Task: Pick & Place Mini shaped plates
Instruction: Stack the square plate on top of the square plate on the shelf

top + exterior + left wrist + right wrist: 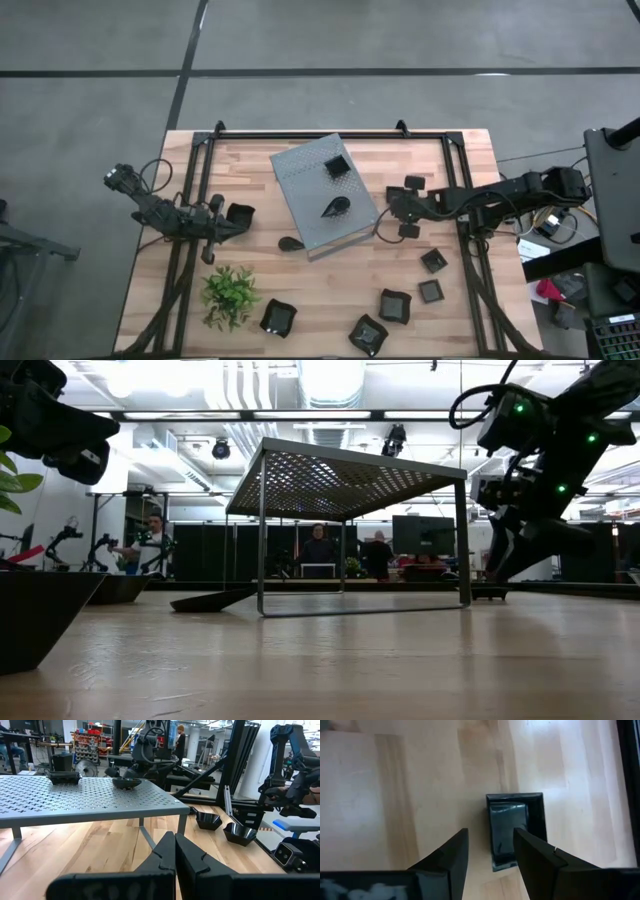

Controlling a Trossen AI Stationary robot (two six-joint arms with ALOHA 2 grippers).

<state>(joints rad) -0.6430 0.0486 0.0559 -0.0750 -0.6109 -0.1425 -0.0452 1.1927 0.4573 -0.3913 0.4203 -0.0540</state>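
Plant point(230, 294) sits near shut left end effector point(214, 228); right end effector point(398, 218) gapes above square plate point(515, 830).

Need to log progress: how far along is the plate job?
Done: a square plate and a leaf plate sit on the grey perforated stand. In hand: the open right gripper hangs over another square plate. Left: several plates on the table.
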